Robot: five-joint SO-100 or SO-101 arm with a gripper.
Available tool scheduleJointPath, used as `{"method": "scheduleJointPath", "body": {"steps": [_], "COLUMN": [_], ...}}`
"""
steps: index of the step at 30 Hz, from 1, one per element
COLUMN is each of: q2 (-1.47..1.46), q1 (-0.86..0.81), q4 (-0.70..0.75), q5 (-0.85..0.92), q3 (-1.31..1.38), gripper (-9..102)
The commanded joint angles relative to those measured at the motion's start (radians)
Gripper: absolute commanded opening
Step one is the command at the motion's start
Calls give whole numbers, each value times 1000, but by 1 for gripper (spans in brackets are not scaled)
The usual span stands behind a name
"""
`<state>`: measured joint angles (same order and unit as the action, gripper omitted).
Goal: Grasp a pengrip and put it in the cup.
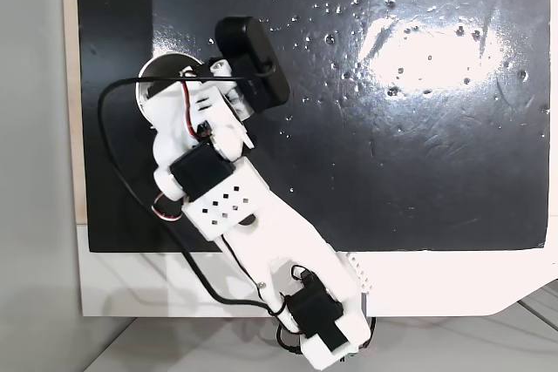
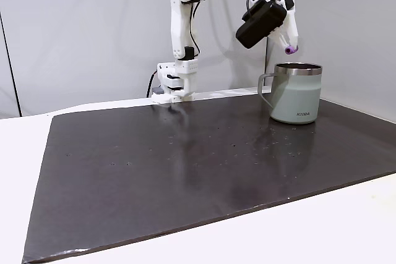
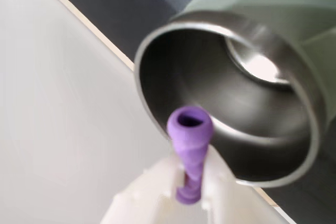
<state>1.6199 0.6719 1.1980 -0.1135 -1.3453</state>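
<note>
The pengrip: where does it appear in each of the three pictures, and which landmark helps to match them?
A fixed view from above: hidden under the arm; I cannot place it.
A fixed view from the side: pengrip at upper right, held in the gripper, just above the cup.
Wrist view: pengrip at lower centre, between the fingers.
Shared landmark: the cup's steel rim.

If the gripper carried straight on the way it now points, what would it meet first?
Probably the cup's steel inside: the gripper, shut on the pengrip, aims into its open mouth, though depth near the rim is uncertain.
</note>
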Motion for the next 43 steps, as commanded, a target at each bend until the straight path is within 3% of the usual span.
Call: {"method": "scheduleJointPath", "body": {"steps": [1,11,15,17,43], "q2": [-26,-63,-61,-61,-63], "q1": [28,61,63,67,75], "q4": [-34,-37,-28,-11,11], "q5": [-12,-8,67,83,87], "q3": [91,110,112,114,114], "gripper": [0,1,23,28,30]}}
